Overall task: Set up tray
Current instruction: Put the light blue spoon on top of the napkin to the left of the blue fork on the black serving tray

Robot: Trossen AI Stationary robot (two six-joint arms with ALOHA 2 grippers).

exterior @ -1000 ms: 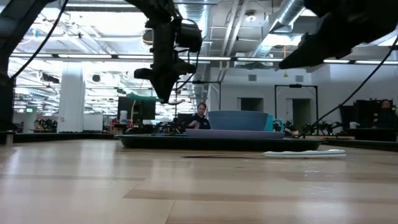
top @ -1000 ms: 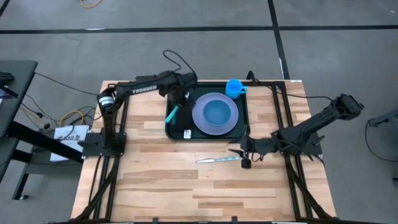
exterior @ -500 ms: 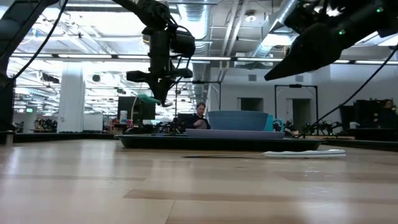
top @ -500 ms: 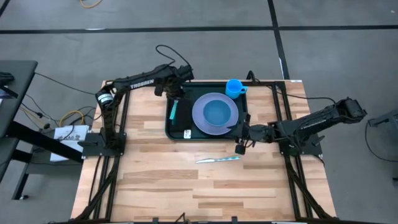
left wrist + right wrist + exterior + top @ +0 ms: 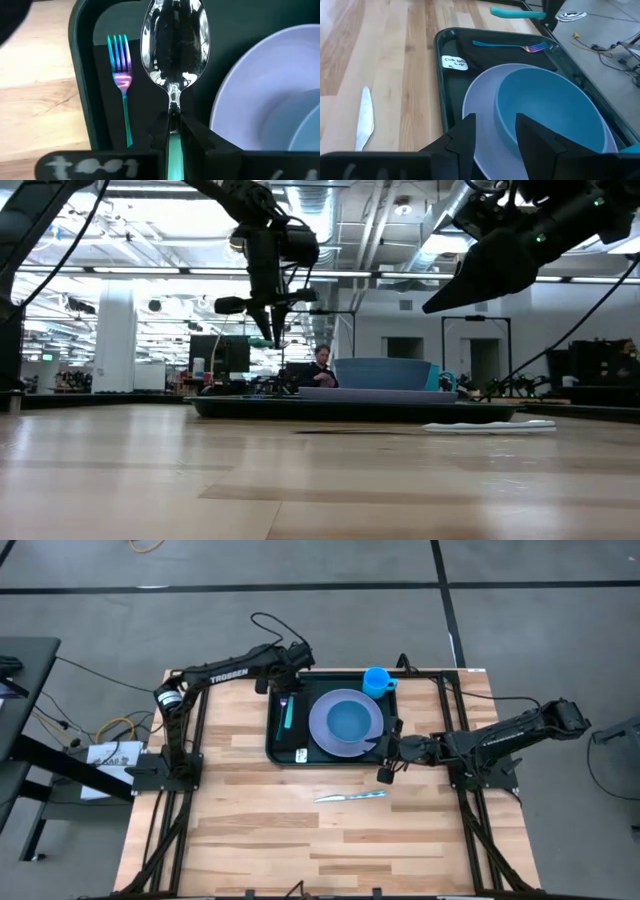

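From above, the large dark green rectangular plastic tray (image 5: 335, 725) with rounded corners and a raised rim lies at the far middle of the light wooden bench (image 5: 250, 830). On it sits a round lavender plate (image 5: 345, 723) carrying a blue bowl (image 5: 349, 720); a small bright blue cup (image 5: 377, 680) stands in the tray's far right corner, and a white label (image 5: 301, 753) lies near its front left corner. The left gripper (image 5: 285, 700) hangs over the tray's left strip, and a teal-handled utensil shows just below it. The right gripper (image 5: 385, 755) hovers at the tray's front right edge, beside the plate. A silver knife (image 5: 350, 796) lies on the bare wood in front of the tray, apart from it.

At bench level, the left gripper (image 5: 268, 315) is up in the air above the tray (image 5: 350, 409), and a person (image 5: 322, 367) sits in the room behind.

The left wrist view shows its fingers (image 5: 192, 132) clenched on the teal handle of a shiny metal spoon (image 5: 174, 42) (bowl pointing forward), held over the tray beside a fork (image 5: 121, 90) with iridescent tines and a teal handle, which lies flat on a black cloth napkin in the tray.

The right wrist view shows its fingers (image 5: 532, 132) parted and grasping nothing, poised over the plate (image 5: 480, 115) and bowl (image 5: 545, 112).
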